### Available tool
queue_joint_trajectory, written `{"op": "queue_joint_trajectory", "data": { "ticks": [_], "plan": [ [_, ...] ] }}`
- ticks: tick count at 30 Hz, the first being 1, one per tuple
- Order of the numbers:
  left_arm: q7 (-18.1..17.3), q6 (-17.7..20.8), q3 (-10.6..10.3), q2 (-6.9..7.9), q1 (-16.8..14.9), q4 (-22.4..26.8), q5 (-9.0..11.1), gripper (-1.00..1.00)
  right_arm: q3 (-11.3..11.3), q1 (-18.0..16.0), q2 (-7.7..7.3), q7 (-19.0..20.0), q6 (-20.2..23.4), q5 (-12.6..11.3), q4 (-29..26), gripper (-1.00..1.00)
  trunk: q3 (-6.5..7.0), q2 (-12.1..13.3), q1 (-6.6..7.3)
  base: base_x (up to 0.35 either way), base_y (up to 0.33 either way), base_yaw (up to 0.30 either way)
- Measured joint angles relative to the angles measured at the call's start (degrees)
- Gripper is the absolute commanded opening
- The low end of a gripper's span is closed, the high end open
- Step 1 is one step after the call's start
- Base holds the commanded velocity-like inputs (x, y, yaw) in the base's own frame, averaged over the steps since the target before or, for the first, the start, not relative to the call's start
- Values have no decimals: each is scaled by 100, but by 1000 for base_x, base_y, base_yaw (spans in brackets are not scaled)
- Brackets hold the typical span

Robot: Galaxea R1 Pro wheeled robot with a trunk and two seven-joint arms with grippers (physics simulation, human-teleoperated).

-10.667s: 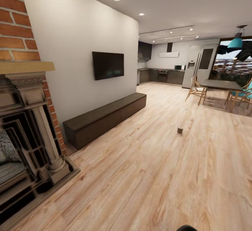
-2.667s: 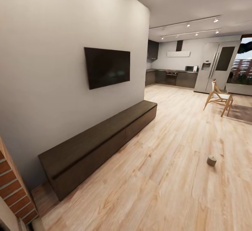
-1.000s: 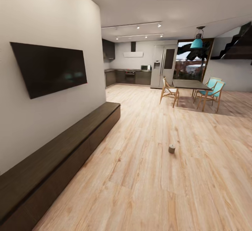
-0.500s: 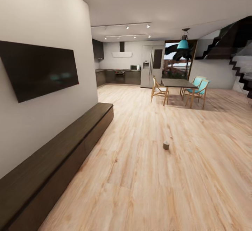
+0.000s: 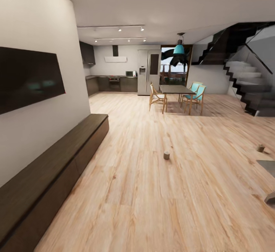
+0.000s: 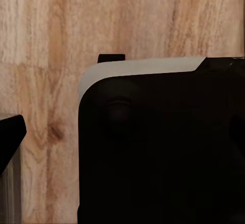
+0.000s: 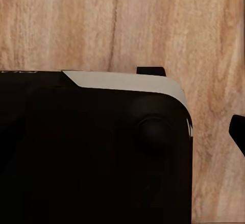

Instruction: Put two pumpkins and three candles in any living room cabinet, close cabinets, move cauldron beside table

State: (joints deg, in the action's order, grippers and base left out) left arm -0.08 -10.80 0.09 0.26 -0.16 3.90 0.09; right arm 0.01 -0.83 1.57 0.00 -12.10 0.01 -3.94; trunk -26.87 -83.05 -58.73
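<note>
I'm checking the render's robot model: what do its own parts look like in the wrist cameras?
Left wrist view: a matte black housing with a rounded corner and a pale grey edge strip. Right wrist view: a similar black shell with a grey strip, plus a round black bump. No cables are visible.

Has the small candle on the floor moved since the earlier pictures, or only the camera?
No, as far as shows. The candle stands on the floor, out from the far end of the cabinet, as before; the whole view shifted, so the camera turned.
</note>
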Motion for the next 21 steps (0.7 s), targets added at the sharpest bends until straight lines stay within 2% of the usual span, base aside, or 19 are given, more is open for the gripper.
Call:
{"op": "queue_joint_trajectory", "data": {
  "ticks": [21],
  "plan": [
    [0,-1,8,0,0,3,5,100,3,0,4,-4,15,3,16,100,-10,0,0,0,0,-274]
  ]
}}
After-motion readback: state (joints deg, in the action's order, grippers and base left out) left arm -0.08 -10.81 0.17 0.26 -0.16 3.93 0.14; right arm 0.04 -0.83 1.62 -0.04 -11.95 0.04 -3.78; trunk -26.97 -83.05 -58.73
